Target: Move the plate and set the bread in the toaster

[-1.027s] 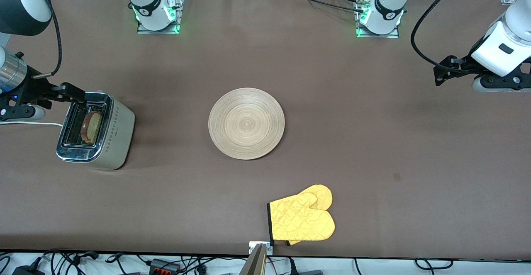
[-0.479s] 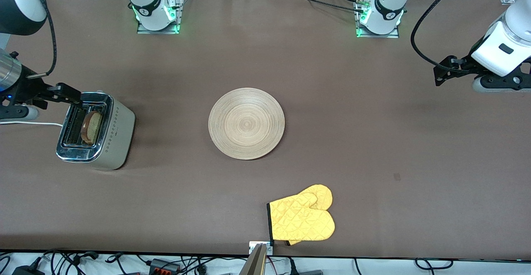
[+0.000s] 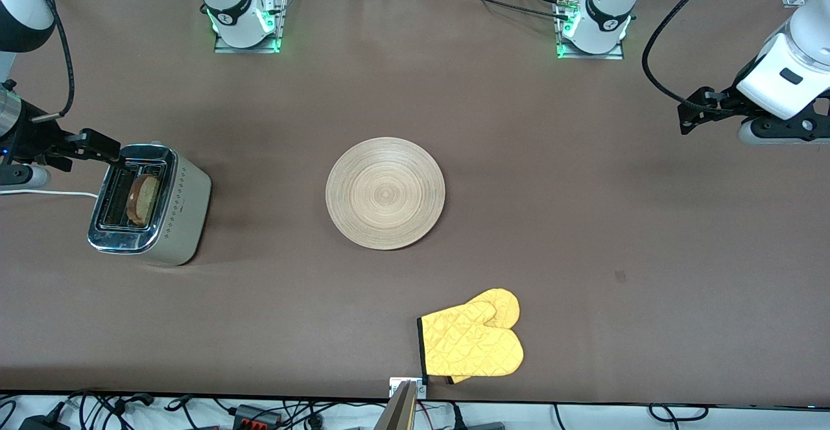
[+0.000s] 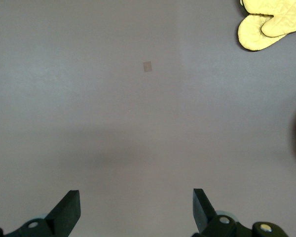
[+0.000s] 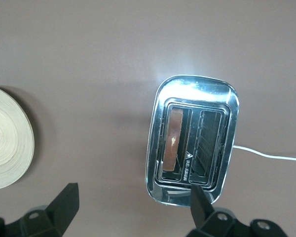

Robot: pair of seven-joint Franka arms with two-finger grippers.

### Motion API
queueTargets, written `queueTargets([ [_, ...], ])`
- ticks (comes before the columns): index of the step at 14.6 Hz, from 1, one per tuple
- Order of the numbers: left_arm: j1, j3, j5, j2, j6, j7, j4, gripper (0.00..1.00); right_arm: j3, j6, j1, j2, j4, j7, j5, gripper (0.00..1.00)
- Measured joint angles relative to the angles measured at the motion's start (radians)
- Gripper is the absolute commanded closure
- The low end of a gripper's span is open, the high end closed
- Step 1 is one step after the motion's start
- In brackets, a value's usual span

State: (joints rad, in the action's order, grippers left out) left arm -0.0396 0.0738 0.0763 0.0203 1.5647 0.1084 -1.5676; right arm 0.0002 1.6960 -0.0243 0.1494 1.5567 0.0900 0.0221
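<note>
Nearest the front camera, a yellow quilted oven mitt (image 3: 474, 343) is lying at about five o'clock from the round light-wood plate (image 3: 385, 192), which is sitting at the middle of the brown table (image 3: 583, 255). At the plate's nine o'clock, toward the right arm's end, the chrome-topped beige two-slot toaster (image 3: 150, 204) is standing with the brown-crusted slice of bread (image 3: 143, 198) sitting upright in the slot on the plate's side. The right gripper (image 3: 97, 146) is hanging over the toaster's farther end, its fingers (image 5: 64, 205) spread wide and holding nothing. The left gripper (image 3: 692, 115) is waiting over bare table at the plate's two o'clock, its fingers (image 4: 68, 210) parted and empty too.
</note>
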Motion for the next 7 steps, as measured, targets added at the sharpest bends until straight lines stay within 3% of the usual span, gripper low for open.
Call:
queueTargets([
  [7, 0.0, 0.0, 0.0, 0.0, 0.0, 0.0, 0.0, 0.0, 0.002, -0.001, -0.006, 0.002, 0.0, 0.0, -0.039, 0.0],
])
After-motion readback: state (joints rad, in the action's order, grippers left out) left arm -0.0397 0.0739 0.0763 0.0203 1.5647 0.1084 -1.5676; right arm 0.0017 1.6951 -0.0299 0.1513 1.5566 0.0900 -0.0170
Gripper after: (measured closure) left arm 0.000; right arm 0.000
